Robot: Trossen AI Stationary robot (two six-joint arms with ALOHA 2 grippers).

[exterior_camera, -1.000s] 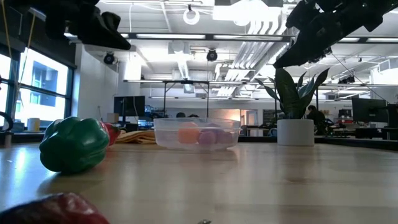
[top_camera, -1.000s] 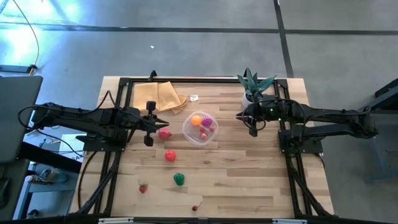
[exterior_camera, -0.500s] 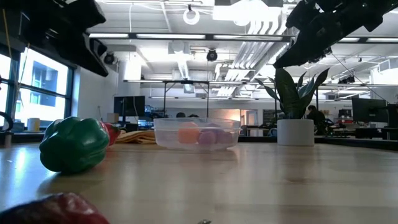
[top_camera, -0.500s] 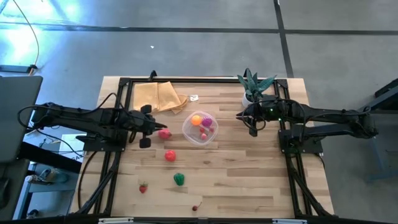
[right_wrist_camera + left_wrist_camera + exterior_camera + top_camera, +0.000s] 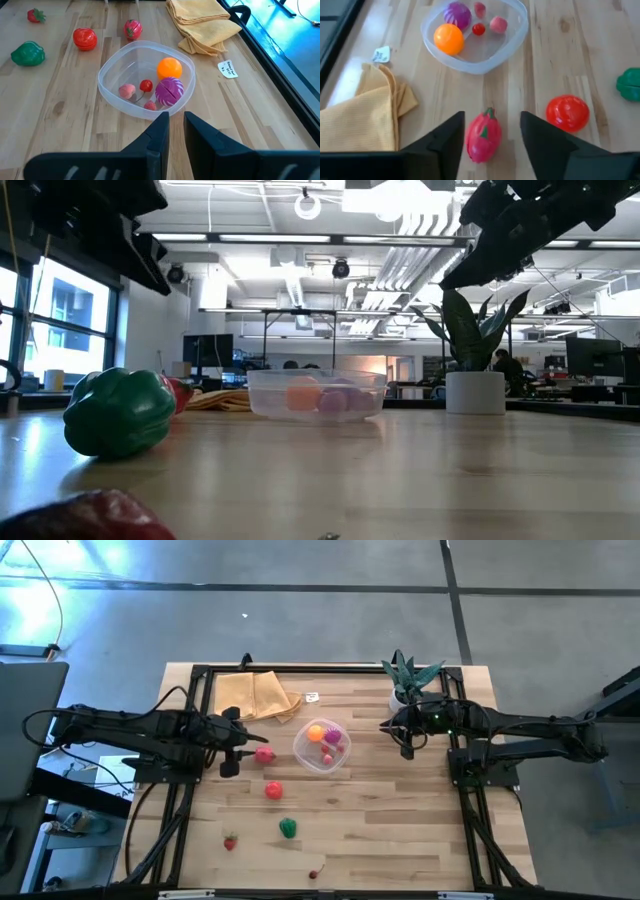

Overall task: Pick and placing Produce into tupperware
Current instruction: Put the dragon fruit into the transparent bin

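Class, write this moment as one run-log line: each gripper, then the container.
left gripper: open, still above and short of red fruit | right gripper: nearly closed, waiting by container | inside: orange, purple and small red pieces

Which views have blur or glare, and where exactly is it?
Low view: the dark red piece at the near edge is blurred, the green pepper is soft, and the ceiling lights glare. High view: a bright blue-white glare on the floor at the upper left corner. Left wrist view: the open left gripper is blurred, while the tupperware looks sharp.
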